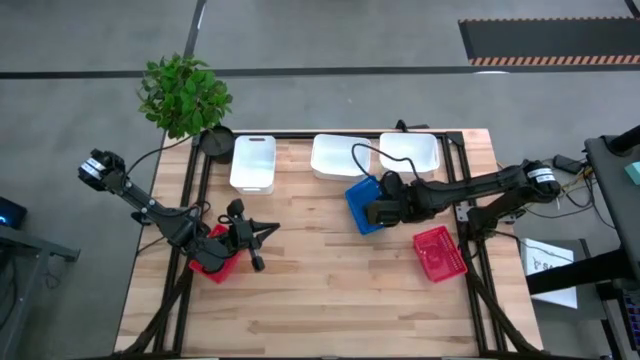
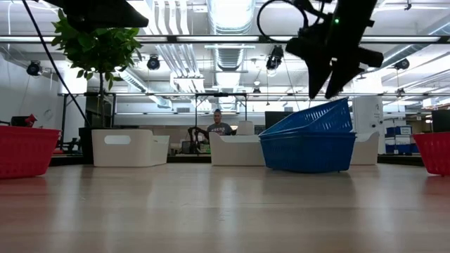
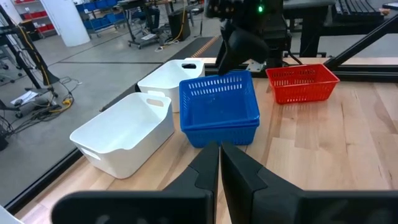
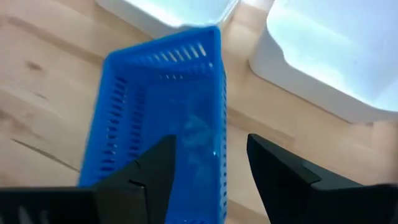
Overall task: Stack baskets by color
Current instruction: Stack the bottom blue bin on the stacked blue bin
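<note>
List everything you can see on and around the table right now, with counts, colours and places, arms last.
blue baskets: at least two, nested with the top one tilted, table middle, under the right gripper
white baskets: three, along the far edge
red basket: one, right side of the table
red basket: at least one, left side, under the left gripper
plant: one, green, off the far left corner
person: one, seated in the room beyond the table
left gripper: fingers shut, over the left red basket
right gripper: fingers open, above the blue baskets
</note>
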Motion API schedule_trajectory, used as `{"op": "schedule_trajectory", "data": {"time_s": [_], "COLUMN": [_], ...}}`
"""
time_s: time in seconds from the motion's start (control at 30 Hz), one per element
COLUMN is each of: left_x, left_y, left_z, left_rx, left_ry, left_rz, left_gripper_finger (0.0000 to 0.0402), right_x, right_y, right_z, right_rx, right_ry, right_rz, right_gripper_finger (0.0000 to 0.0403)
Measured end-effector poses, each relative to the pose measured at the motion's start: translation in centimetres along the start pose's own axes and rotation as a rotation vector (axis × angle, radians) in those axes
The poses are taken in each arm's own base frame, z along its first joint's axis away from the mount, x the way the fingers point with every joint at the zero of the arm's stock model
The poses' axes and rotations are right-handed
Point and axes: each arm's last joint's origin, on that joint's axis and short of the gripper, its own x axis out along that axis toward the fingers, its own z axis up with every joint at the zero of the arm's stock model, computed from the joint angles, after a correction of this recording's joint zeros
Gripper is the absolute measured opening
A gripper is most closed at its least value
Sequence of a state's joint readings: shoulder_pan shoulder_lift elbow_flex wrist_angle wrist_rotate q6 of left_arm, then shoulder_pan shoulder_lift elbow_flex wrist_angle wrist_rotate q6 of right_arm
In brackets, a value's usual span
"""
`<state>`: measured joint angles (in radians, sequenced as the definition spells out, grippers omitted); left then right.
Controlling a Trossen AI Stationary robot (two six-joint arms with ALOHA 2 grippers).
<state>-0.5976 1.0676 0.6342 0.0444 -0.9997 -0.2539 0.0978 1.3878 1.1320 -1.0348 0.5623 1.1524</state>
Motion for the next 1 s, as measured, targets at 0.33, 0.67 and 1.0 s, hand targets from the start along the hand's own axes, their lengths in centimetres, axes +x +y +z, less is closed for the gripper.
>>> {"op": "schedule_trajectory", "data": {"time_s": [0.33, 0.67, 1.0], "left_x": [0.0, 0.0, 0.0], "left_y": [0.0, 0.0, 0.0], "left_z": [0.0, 0.0, -0.1], "left_rx": [-0.001, 0.0, 0.0], "left_ry": [0.0, 0.001, 0.001], "left_rz": [0.0, 0.0, 0.0], "left_gripper_finger": [0.0001, 0.0001, 0.0001], "right_x": [2.8, 3.7, 2.2], "right_y": [1.0, 1.7, 0.7], "right_z": [-1.2, -1.5, -0.7], "right_rx": [-0.028, 0.006, 0.063], "right_ry": [0.01, 0.014, 0.012], "right_rz": [-0.059, -0.075, -0.021], "right_gripper_finger": [0.0167, 0.0038, 0.0009]}}
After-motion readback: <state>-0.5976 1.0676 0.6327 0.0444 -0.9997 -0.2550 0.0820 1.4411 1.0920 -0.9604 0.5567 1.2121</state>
